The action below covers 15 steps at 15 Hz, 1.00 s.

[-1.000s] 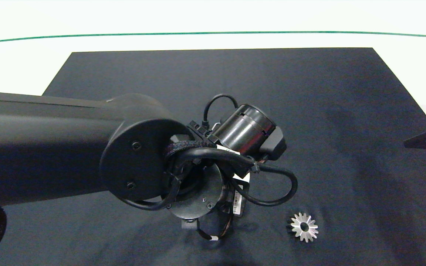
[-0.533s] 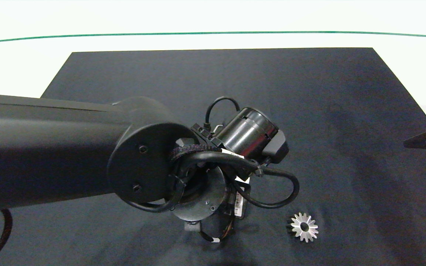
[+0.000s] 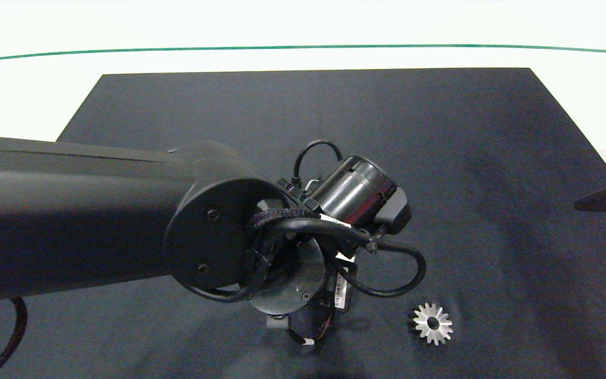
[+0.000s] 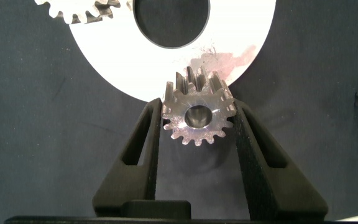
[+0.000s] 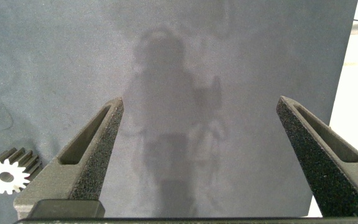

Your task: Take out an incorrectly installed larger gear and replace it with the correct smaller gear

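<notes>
Smaller gear [image 4: 197, 118] between left end effector [image 4: 197, 127] fingers

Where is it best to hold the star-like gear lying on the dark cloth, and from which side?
Probably grip the larger gear across opposite teeth, coming straight down from above: it lies flat, hole upward, with nothing beside it. The open right gripper is free.

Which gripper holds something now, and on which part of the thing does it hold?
The left gripper holds the smaller gear by its toothed rim, on opposite sides. The right gripper is open and empty.
</notes>
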Each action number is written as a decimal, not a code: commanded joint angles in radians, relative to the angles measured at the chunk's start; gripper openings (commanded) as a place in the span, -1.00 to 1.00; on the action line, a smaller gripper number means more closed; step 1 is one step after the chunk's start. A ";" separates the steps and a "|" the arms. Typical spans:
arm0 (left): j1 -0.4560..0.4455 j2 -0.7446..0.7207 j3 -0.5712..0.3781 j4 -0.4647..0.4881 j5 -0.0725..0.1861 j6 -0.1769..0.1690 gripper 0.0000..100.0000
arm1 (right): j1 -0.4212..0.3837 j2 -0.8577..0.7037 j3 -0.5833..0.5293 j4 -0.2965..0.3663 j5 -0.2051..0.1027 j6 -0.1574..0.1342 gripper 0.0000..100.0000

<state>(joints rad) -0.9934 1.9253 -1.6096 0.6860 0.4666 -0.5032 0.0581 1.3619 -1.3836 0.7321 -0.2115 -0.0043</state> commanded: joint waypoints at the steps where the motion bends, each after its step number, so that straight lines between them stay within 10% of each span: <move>1: -0.001 0.011 -0.010 0.003 0.003 -0.003 -1.00 | 0.000 0.000 0.000 0.004 -0.002 0.000 1.00; 14: 0.001 0.018 -0.010 0.006 0.003 -0.014 -1.00 | 0.000 0.000 -0.002 0.003 0.000 0.000 1.00; 15: 0.001 0.018 -0.007 0.006 0.003 -0.015 1.00 | 0.000 0.000 -0.002 0.003 0.000 0.000 1.00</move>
<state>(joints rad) -0.9923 1.9434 -1.6194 0.6870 0.4666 -0.5162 0.0577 1.3609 -1.3853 0.7306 -0.2102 -0.0043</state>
